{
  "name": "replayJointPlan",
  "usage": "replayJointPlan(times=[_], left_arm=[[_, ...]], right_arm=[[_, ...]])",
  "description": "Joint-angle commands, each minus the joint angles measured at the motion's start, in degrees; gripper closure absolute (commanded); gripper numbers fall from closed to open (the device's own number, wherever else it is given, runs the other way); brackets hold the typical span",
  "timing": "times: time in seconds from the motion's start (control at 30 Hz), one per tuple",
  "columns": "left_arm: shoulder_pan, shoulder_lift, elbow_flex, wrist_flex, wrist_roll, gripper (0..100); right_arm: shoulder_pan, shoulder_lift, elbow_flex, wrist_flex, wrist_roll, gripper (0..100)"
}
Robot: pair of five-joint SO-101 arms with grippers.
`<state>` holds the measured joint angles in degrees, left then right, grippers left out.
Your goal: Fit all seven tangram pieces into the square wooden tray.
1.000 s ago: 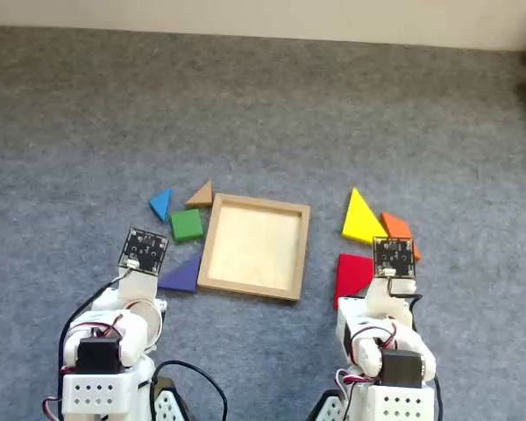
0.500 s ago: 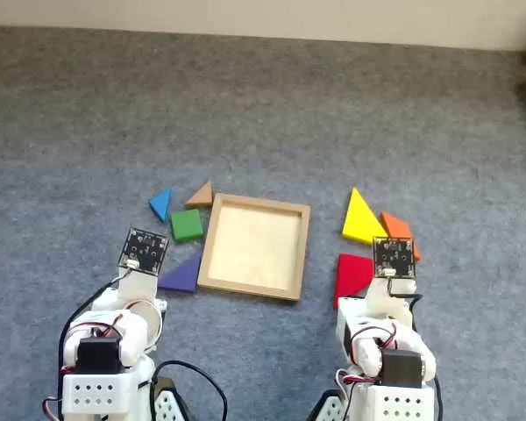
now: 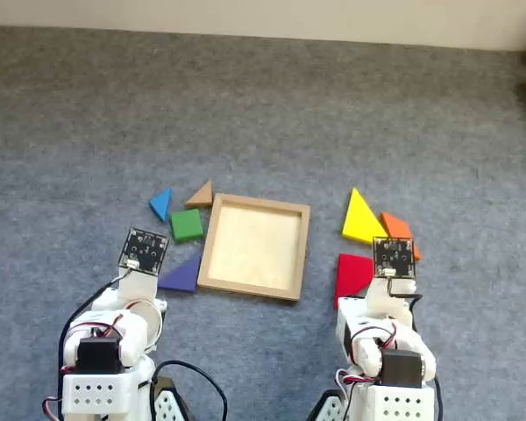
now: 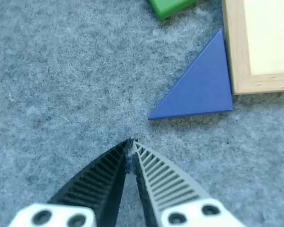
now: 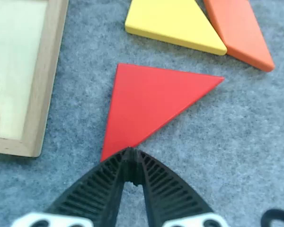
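Tray: we see the tray (image 3: 208, 239) lying flat on the grey surface (image 3: 263, 114), ahead of and between the two arms, with all seven pieces outside it.
Left pieces: the purple triangle (image 3: 182, 274) lies against the tray's left rim at its near corner. The green square (image 3: 187, 224) sits just beyond that triangle, beside the same rim. The blue triangle (image 3: 161, 204) and the brown triangle (image 3: 202, 195) lie near the far left corner.
Right pieces: the yellow triangle (image 3: 361, 219) and the orange parallelogram (image 3: 398, 230) lie side by side, edges touching. The red triangle (image 3: 352, 274) lies nearer the right arm (image 3: 387, 307), apart from the tray.
Left jaws: we find them clenched on nothing, tips meeting over bare surface just short of the purple triangle's point.
Right jaws: clenched on nothing too, tips at the red triangle's near corner.
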<state>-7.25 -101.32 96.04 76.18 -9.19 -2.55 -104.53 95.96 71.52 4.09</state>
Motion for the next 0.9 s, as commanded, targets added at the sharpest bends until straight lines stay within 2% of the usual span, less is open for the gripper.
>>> replayJointPlan(times=[0.0, 0.73, 0.87], left_arm=[[-0.22, -3.38, 1.1, 0.44, -0.09, 99], [-0.75, -3.65, 1.1, 0.53, -0.09, 99], [-6.46, -3.65, 1.19, 0.53, -0.09, 99]], right_arm=[[0.57, -0.84, 7.16, 0.22, -0.09, 99.3], [0.57, -0.84, 7.16, 0.22, -0.09, 99.3], [0.57, -0.84, 7.16, 0.22, -0.09, 99.3]])
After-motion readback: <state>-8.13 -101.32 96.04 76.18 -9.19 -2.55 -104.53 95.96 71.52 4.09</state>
